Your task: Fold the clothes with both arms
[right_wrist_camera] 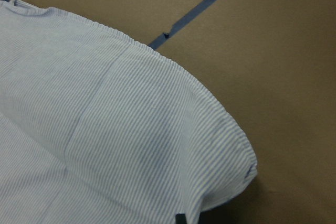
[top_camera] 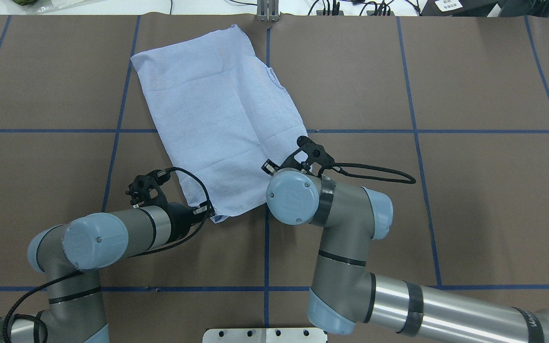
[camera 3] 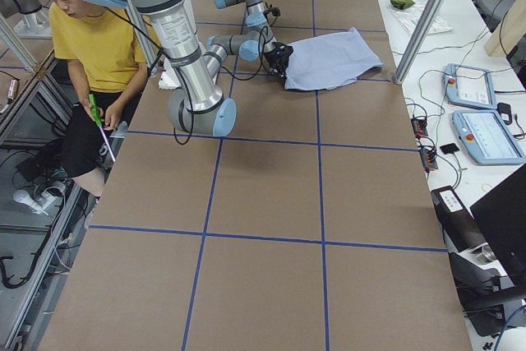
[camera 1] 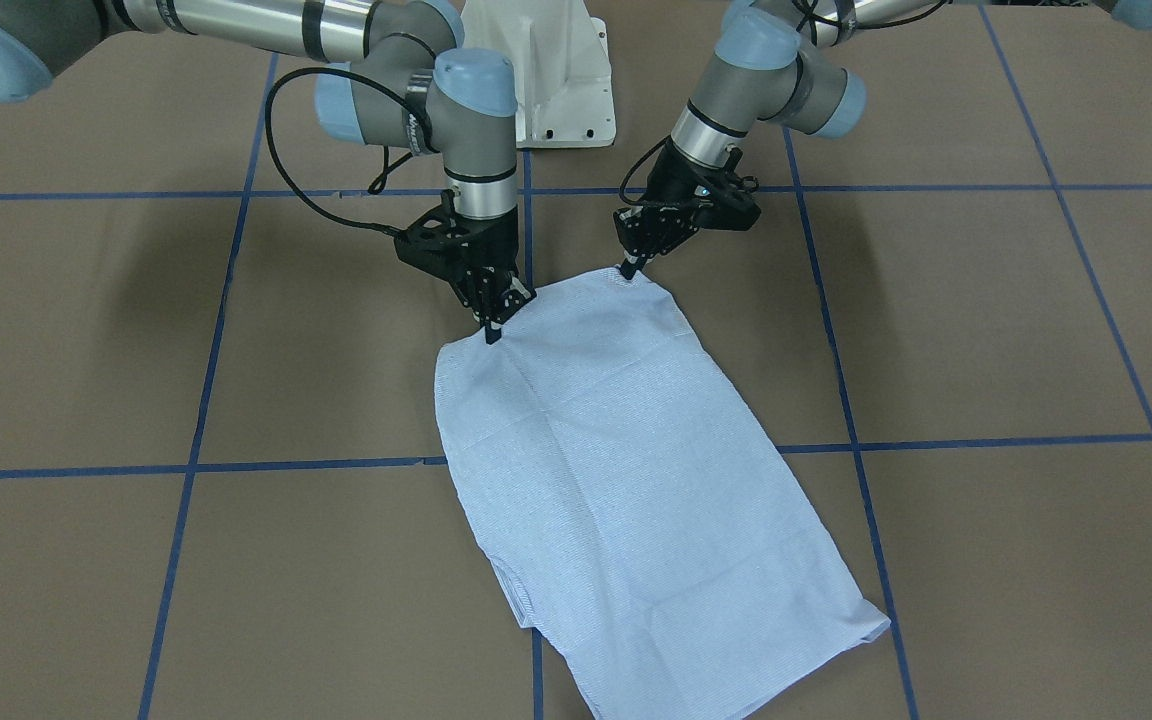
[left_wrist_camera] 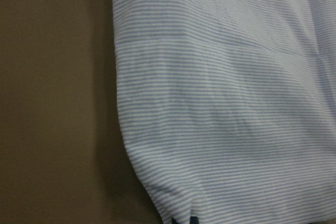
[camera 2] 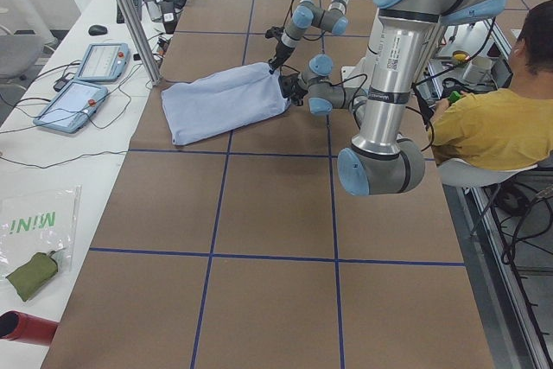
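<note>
Shirt (camera 1: 636, 470) is lying flat on the table (camera 1: 986, 330), sleeves tucked in. Front view: left gripper (camera 1: 629, 268) and right gripper (camera 1: 492, 335) are each pinching a robot-side corner. Overhead: the hem end is pointing toward the robot. Wrist views: stripes only, no label showing. Likely a halving fold is remaining. Left side view: the bag (camera 2: 34, 222) seems to be reading "MINI".
</note>
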`<state>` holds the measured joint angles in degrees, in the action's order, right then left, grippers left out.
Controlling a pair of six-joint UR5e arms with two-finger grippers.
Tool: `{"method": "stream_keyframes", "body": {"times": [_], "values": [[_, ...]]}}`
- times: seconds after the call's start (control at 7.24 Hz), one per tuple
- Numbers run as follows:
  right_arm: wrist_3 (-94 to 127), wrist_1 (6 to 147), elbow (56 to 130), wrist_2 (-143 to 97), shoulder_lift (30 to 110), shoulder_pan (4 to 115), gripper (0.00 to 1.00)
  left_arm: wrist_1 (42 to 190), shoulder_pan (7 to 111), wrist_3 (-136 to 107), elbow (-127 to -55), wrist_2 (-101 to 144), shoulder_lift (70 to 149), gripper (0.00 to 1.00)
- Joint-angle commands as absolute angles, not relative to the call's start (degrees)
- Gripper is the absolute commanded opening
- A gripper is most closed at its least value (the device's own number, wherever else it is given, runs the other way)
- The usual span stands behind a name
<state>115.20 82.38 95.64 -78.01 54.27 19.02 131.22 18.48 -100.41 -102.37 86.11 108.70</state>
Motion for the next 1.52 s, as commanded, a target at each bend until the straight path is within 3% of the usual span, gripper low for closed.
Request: {"method": "stream_keyframes", "body": {"times": [0.0, 0.28, 0.69, 0.97, 1.38], "values": [[115.48, 82.97, 111.64, -72.98, 66.65, 12.7, 0.0, 131.22, 17.76, -100.55, -104.49, 86.22, 111.18, 0.0], [119.06, 89.24, 119.93, -67.43, 70.13, 4.87, 0.0, 131.22, 14.52, -100.55, -111.06, 86.22, 109.79, 0.0], [124.62, 106.74, 133.64, -63.55, 69.09, -4.73, 0.0, 131.22, 9.59, -100.63, -122.74, 86.13, 100.85, 0.0], [124.37, 109.68, 135.0, -63.81, 66.63, -3.44, 0.0, 130.09, 9.58, -100.55, -125.94, 86.48, 100.1, 0.0], [120.26, 109.51, 129.93, -64.16, 62.43, 4.18, 0.0, 123.32, 14.65, -99.58, -125.16, 86.66, 105.19, 0.0]]}}
